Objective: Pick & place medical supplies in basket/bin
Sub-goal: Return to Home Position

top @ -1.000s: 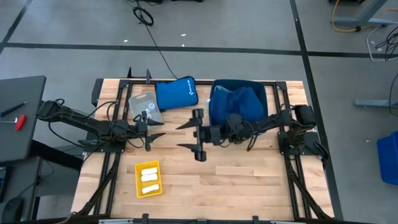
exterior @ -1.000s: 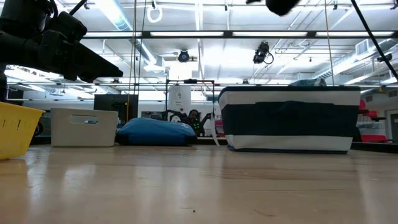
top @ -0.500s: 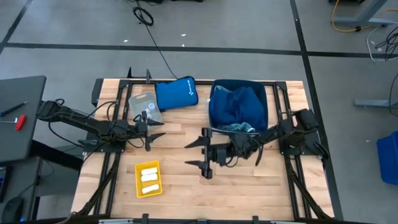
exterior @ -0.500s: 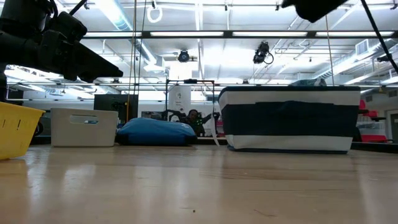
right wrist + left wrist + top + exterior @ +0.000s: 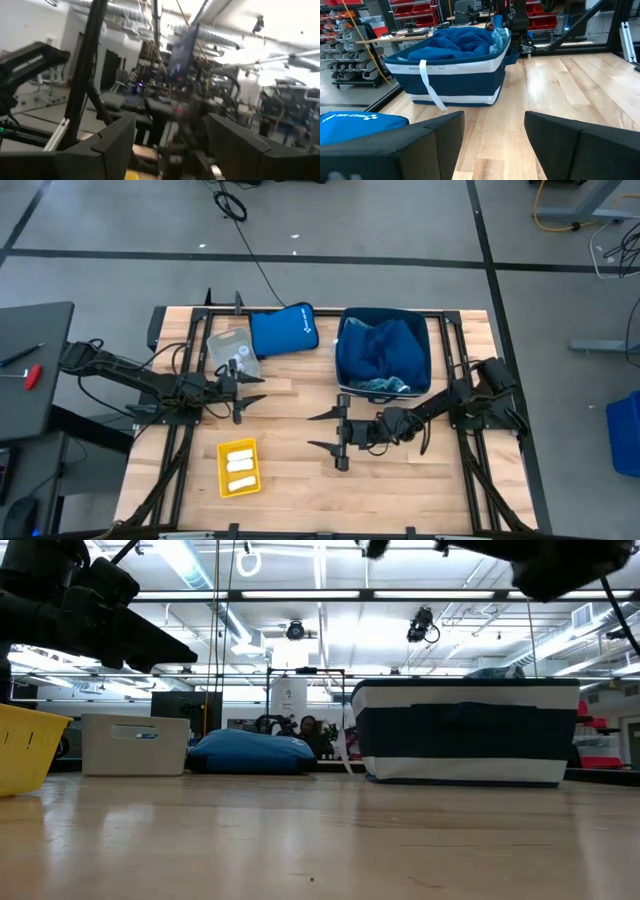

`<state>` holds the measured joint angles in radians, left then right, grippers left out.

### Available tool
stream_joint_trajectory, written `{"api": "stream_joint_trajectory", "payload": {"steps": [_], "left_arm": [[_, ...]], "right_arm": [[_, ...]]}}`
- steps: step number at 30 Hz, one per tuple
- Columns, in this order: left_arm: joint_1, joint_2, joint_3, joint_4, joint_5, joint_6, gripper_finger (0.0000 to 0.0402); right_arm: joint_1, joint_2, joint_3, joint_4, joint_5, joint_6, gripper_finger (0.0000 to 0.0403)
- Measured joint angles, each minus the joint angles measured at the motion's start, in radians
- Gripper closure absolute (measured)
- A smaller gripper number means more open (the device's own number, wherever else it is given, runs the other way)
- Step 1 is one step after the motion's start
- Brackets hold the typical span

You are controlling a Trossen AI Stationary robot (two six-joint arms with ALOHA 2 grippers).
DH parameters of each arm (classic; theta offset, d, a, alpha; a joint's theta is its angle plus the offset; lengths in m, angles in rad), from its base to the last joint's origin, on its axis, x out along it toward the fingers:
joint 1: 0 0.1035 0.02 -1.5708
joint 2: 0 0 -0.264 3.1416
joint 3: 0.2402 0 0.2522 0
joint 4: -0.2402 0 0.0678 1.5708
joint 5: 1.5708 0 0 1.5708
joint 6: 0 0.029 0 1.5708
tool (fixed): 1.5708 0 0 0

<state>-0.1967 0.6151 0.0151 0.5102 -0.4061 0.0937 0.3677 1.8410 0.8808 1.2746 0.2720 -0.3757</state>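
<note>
The navy basket [image 5: 432, 345] stands at the far right of the table. In it lie a navy cloth [image 5: 380, 345] and, at its near edge, a light-blue patterned cloth [image 5: 382, 385]; the left wrist view shows the navy one [image 5: 460, 42] and the patterned one [image 5: 499, 35] too. White rolls [image 5: 239, 465] lie in a yellow tray [image 5: 224, 480] near the front left. My right gripper [image 5: 312, 431] hangs open above the middle of the table, pointing left. My left gripper [image 5: 262, 387] stands open at the left, beside a clear box, pointing at the basket [image 5: 455, 87].
A royal-blue pouch [image 5: 283, 330] lies at the far edge, with a clear box [image 5: 232, 350] of small items to its left. The low view shows the box [image 5: 135, 743], the pouch [image 5: 250, 752], the basket [image 5: 465, 730] and the yellow tray [image 5: 25, 745]. Bare wood lies between the grippers and the near edge.
My right gripper has moved away from the basket's near left corner, toward the table's near edge and slightly right, sinking lower and staying open. With the arm gone from above it, the light-blue cloth at the basket's near edge has come into view.
</note>
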Motion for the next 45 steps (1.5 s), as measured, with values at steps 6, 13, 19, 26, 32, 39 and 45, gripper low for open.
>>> {"api": "stream_joint_trajectory", "payload": {"steps": [6,13,19,26,32,39,45], "left_arm": [[0.0,0.0,0.0,0.0,0.04,0.001,0.0189],[0.0,0.0,0.0,0.008,0.041,0.01,0.0189],[0.0,0.0,0.0,0.009,0.041,0.003,0.0189],[0.0,0.0,0.0,0.023,0.04,0.002,0.0189],[0.0,0.0,0.0,0.027,0.038,0.0,0.0189],[0.0,0.0,0.0,0.035,0.037,-0.013,0.0189],[0.0,0.0,0.0,0.035,0.027,-0.016,0.0189]], "right_arm": [[0.055,-0.125,-0.196,-0.015,0.112,0.088,0.0147],[0.172,-0.387,-0.451,-0.012,0.231,0.073,0.0147],[0.246,-0.593,-0.624,-0.012,0.24,0.085,0.0147],[0.298,-0.733,-0.774,-0.007,0.231,0.099,0.0147],[0.334,-0.794,-0.865,0.019,0.199,0.06,0.0147],[0.401,-0.87,-0.873,0.005,0.222,-0.068,0.0162],[0.459,-0.978,-0.873,-0.137,0.254,-0.085,0.0204]]}}
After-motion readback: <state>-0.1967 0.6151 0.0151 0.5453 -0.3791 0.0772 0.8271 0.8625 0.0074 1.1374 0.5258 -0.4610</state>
